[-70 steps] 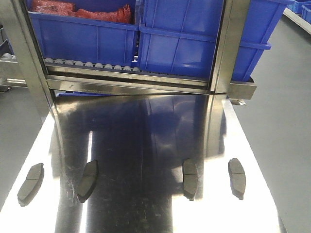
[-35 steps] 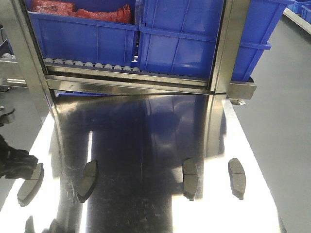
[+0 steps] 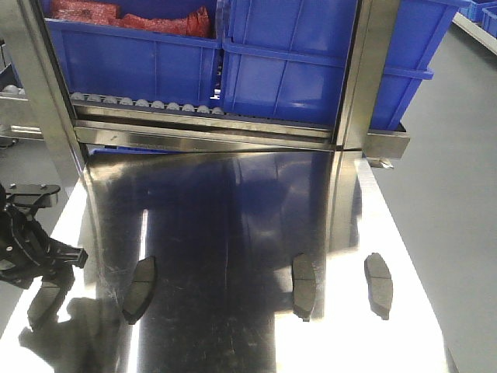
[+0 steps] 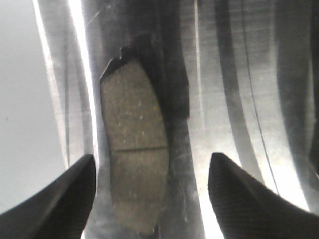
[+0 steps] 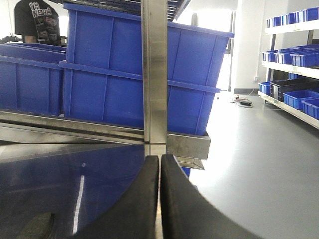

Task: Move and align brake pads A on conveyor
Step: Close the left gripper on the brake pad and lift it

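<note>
Four dark grey brake pads lie in a row on the shiny steel conveyor point(image 3: 233, 217): the leftmost pad point(image 3: 40, 305), a second pad point(image 3: 140, 289), a third point(image 3: 304, 286) and a fourth point(image 3: 378, 284). My left gripper point(image 3: 45, 268) is open and hovers just over the leftmost pad. In the left wrist view that pad point(image 4: 133, 149) lies between the spread fingertips point(image 4: 65, 196), nearer the left one, untouched. My right gripper point(image 5: 159, 162) is shut and empty above the conveyor, and is out of the front view.
A steel rack with a roller track point(image 3: 140, 103) carries blue bins point(image 3: 311, 62) behind the conveyor. Steel posts point(image 3: 353, 85) stand at the conveyor's back. A grey floor point(image 3: 458, 194) lies to the right. A person point(image 5: 37, 22) stands behind the bins.
My left arm has come into view from the left edge and moved over the leftmost pad. The four pads have not moved.
</note>
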